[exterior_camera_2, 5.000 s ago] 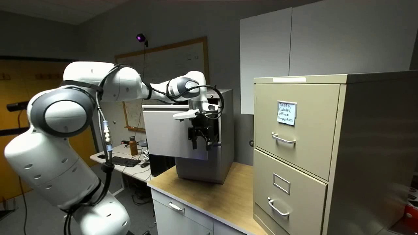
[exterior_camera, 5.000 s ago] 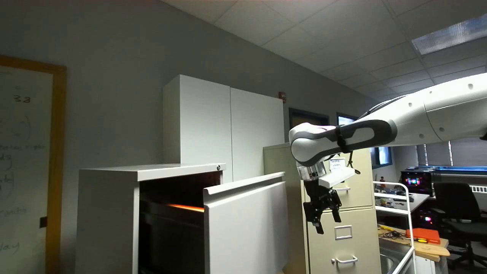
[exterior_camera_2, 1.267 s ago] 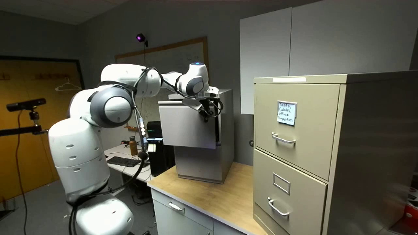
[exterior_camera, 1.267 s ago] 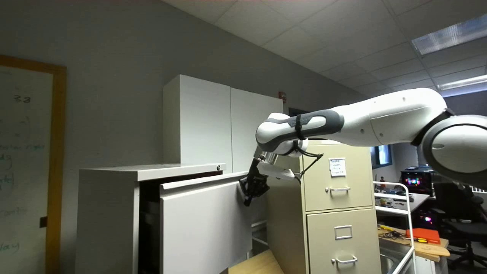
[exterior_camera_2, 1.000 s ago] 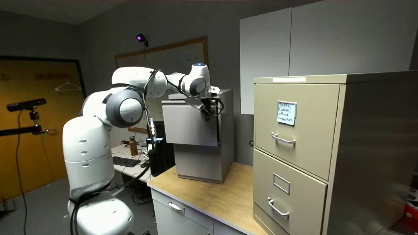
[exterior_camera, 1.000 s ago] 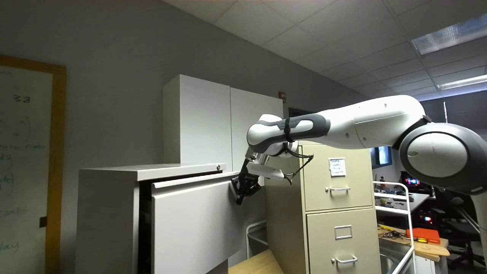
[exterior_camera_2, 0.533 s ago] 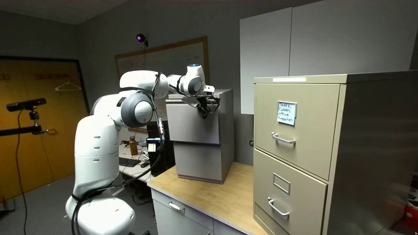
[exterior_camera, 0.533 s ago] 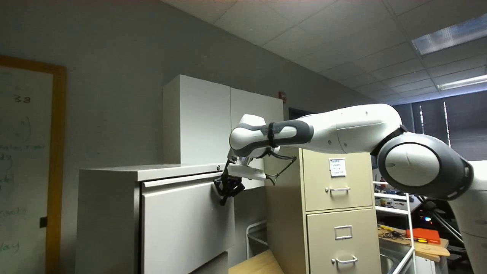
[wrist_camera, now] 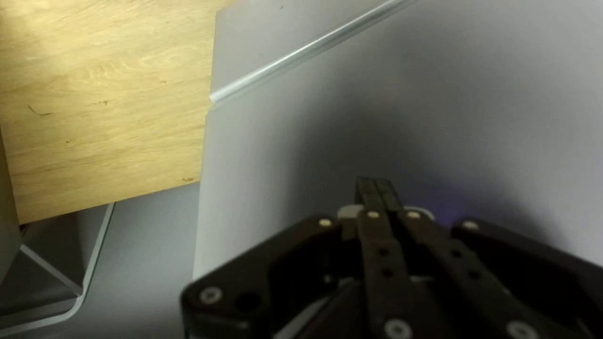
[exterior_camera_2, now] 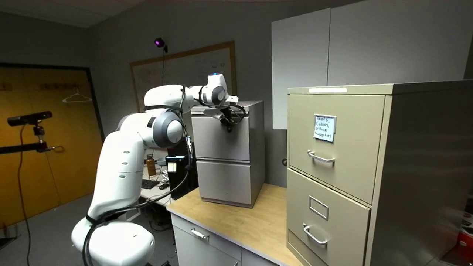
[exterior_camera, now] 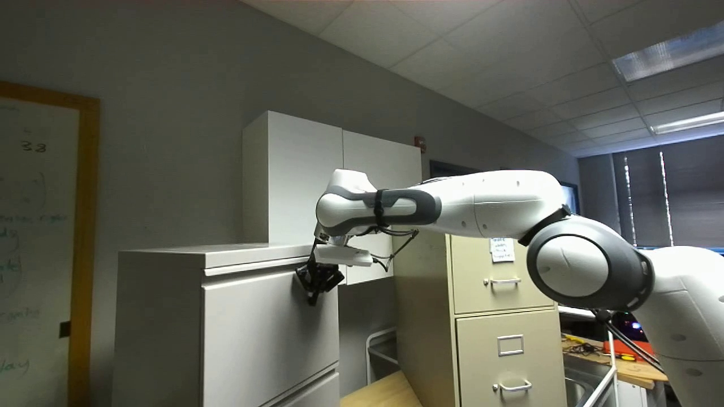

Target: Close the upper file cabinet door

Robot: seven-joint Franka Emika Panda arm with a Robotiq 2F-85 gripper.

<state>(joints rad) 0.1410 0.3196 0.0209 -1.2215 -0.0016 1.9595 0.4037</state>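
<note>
The upper file cabinet door [exterior_camera: 254, 333] is a flat white panel. In both exterior views it stands flush with the low cabinet's body, level with the lower drawer front [exterior_camera_2: 225, 183], and no dark interior shows. My gripper [exterior_camera: 313, 298] points down at the panel's upper part, towards the side nearer the beige cabinet. Its tips touch the face or are very close to it; contact itself is hard to make out. The wrist view shows the fingers [wrist_camera: 372, 190] pressed together with nothing between them, the panel [wrist_camera: 254, 165] right behind.
A beige file cabinet [exterior_camera_2: 332, 184] with handled drawers stands beside, on the same wooden counter [exterior_camera_2: 236, 221]. Behind hangs a white two-door cupboard [exterior_camera: 305, 175]. A white metal rack [exterior_camera: 370, 345] shows in the gap between the cabinets. A desk with a bottle [exterior_camera_2: 150, 165] lies beyond the arm.
My shut gripper has moved towards the cabinet body, and the upper door has gone inward with it. The dark gap behind the panel has disappeared. Several seconds ago the gripper was open, away from the panel.
</note>
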